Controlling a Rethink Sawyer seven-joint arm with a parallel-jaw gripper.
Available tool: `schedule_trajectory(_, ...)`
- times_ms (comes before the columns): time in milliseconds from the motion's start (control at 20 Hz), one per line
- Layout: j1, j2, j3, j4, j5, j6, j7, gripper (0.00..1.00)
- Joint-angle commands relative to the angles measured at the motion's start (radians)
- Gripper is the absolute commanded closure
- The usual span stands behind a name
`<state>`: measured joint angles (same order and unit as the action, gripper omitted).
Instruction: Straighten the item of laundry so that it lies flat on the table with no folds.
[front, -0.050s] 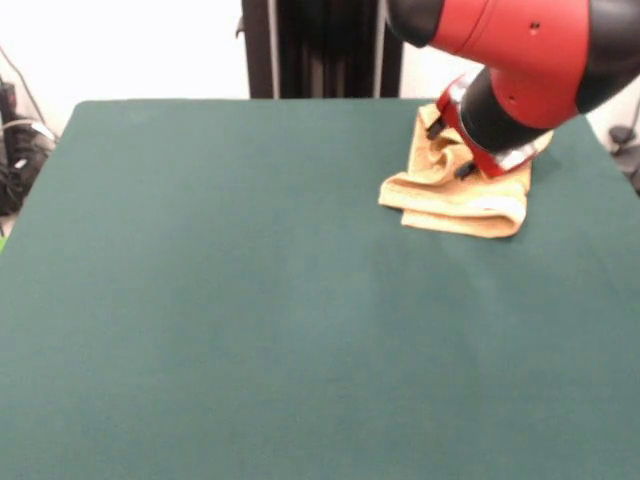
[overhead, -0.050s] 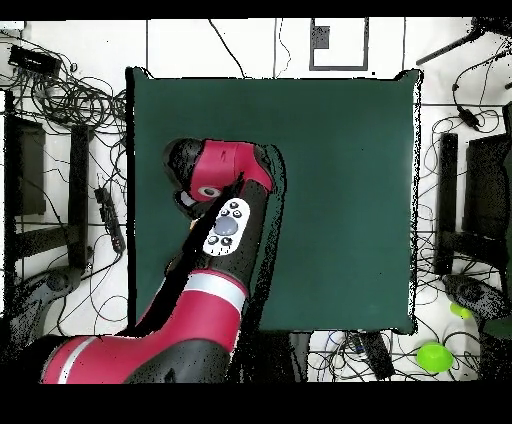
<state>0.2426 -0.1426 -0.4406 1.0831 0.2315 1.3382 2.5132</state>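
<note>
Red and black arm (overhead, -0.050s: 215, 250) reaches over the green table (overhead, -0.050s: 340, 180), covering its left side.

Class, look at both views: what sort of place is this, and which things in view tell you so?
Probably a robotics lab rather than a home. A red and black robot arm works over a green-covered table holding only a crumpled towel, and cables sprawl across the floor beside equipment.

Bright, even light — soft faint shadows, mild blur, no glare
</note>
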Motion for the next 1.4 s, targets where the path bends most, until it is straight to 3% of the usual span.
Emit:
schedule_trajectory(50, 0.013, 0.049, 0.03, 0.033, -0.04, -0.136, 0.184, 0.0)
schedule_trajectory(200, -0.009, 0.05, 0.058, 0.059, -0.022, -0.201, 0.151, 0.0)
schedule_trajectory(400, -0.068, 0.021, 0.167, 0.145, 0.068, -0.346, 0.093, 0.0)
schedule_trajectory(600, -0.114, -0.012, 0.254, 0.205, 0.114, -0.392, 0.025, 0.0)
schedule_trajectory(1050, -0.187, -0.072, 0.346, 0.257, 0.109, -0.297, -0.031, 0.0)
schedule_trajectory(1400, -0.173, -0.134, 0.35, 0.282, 0.053, -0.151, -0.011, 0.0)
